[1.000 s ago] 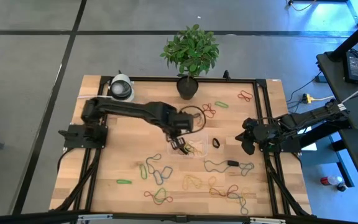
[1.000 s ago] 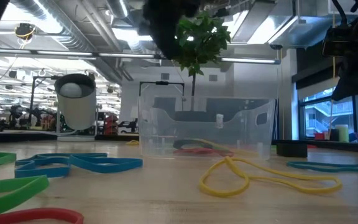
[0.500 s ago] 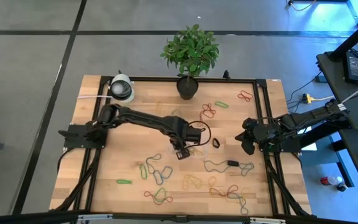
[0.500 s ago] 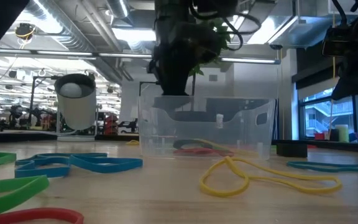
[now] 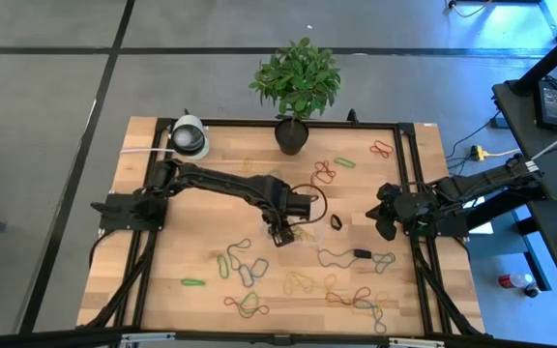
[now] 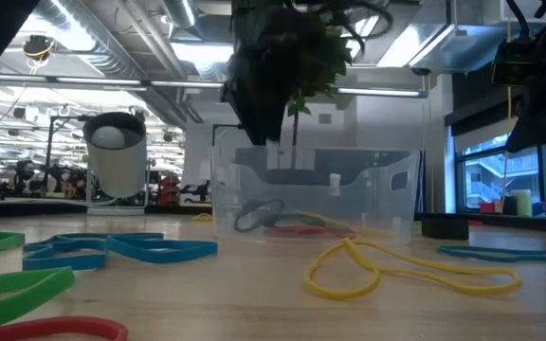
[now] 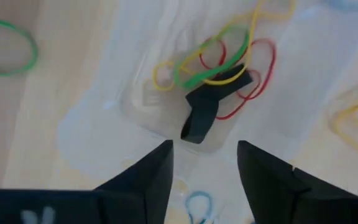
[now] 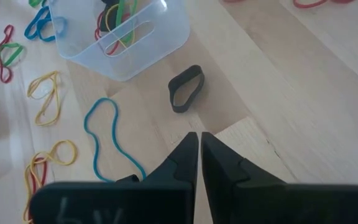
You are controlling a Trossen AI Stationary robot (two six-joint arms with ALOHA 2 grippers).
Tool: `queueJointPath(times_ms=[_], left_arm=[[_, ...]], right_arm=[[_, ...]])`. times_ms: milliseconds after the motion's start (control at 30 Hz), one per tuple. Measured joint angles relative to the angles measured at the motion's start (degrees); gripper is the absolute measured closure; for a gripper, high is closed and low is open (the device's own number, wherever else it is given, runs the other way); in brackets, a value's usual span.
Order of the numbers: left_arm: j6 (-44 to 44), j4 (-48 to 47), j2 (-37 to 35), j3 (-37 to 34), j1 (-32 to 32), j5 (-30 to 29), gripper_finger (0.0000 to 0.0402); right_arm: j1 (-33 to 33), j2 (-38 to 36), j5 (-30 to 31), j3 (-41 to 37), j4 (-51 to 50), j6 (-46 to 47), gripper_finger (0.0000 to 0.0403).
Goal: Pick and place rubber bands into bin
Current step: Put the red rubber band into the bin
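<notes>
Left to right, all placed from the bin (image 5: 303, 232), a clear tray near the middle of the tabletop (image 5: 162, 261).

1. Camera dome (image 5: 190, 136): far corner, well left of the bin, beside my left arm's base.
2. Green band (image 5: 192, 282): well left of the bin, toward the near edge, lying alone.
3. Blue and green bands (image 5: 243, 266): a loose cluster just left of the bin on the near side.
4. My left jaws (image 5: 279, 233): hanging over the bin's left end, fingers (image 7: 157, 180) apart, gripping nothing.
5. Bin contents: yellow, green and red bands tangled together, with a dark band (image 7: 205, 112) lying on top, directly below my left jaws. From the low view a grey loop (image 6: 257, 215) leans against the bin's left inner wall.
6. Plant pot (image 5: 291, 134): on the far side of the bin, at the tabletop's back edge.
7. Black band (image 8: 186, 96): just right of the bin, flat on the wood, apart from it.
8. Blue band (image 8: 112, 140): right of the bin, toward the near edge.
9. Yellow bands (image 8: 47, 98): on the bin's near side.
10. Orange band (image 5: 384, 149): well right of the bin, toward the far corner.
11. My right jaws (image 5: 385, 220): well right of the bin, at the tabletop's right rail, fingers pressed together, empty.
</notes>
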Motion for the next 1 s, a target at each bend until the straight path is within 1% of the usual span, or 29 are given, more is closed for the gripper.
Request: queueJointPath(times_ms=[67, 167, 233, 300, 367, 400, 467, 533, 633, 733, 800, 867, 1000], left_arm=[[0.6, 0.0, -2.8, 0.0, 0.2, -0.3, 0.0236], [4.2, -0.5, -7.2, 0.0, 0.4, -1.5, 0.0265], [6.8, -1.5, -9.9, 0.0, 0.4, -3.2, 0.0294], [9.4, -3.5, -12.5, -0.5, 0.4, -6.1, 0.0332], [11.8, -5.4, -15.6, -2.3, 0.5, -8.2, 0.0375], [12.3, -5.9, -17.4, -4.1, 0.6, -8.9, 0.0387], [12.8, -5.1, -21.8, -9.3, 1.1, -9.2, 0.0395], [12.1, -2.4, -27.3, -16.9, 1.7, -9.2, 0.0399], [10.9, 6.1, -36.4, -30.9, 2.8, -8.2, 0.04], [9.4, 15.0, -45.1, -44.9, 4.4, -6.0, 0.04], [7.7, 18.8, -50.4, -52.8, 5.5, -4.9, 0.04], [6.0, 21.2, -54.9, -59.7, 6.7, -3.8, 0.04], [5.3, 25.8, -62.3, -69.8, 8.6, -2.0, 0.04]], right_arm=[[0.0, 0.0, 0.0, 0.0, 0.5, 0.0, 0.0378], [0.0, 0.0, 0.0, 0.0, 1.2, 0.0, 0.0378], [0.0, 0.0, 0.0, 0.0, 1.8, 0.0, 0.0378], [0.0, 0.0, 0.0, 0.0, 2.2, 0.0, 0.0378], [0.0, 0.0, 0.0, 0.0, 2.8, 0.2, 0.0378], [0.0, 0.1, 0.0, 0.0, 3.4, 0.2, 0.0378], [0.0, 0.1, 0.2, 0.0, 4.8, 0.1, 0.0378], [0.0, 0.4, 1.6, 0.0, 5.4, 0.2, 0.0381], [-0.2, 1.1, 4.4, 0.0, 7.4, 0.3, 0.0396], [-0.9, 3.0, 7.4, 0.8, 10.5, 0.1, 0.0397], [-2.2, 5.2, 9.0, 2.8, 11.6, -0.8, 0.0398], [-4.3, 8.1, 9.0, 5.2, 11.3, -3.3, 0.04], [-10.7, 16.4, 8.9, 12.0, 10.6, -9.3, 0.04]])
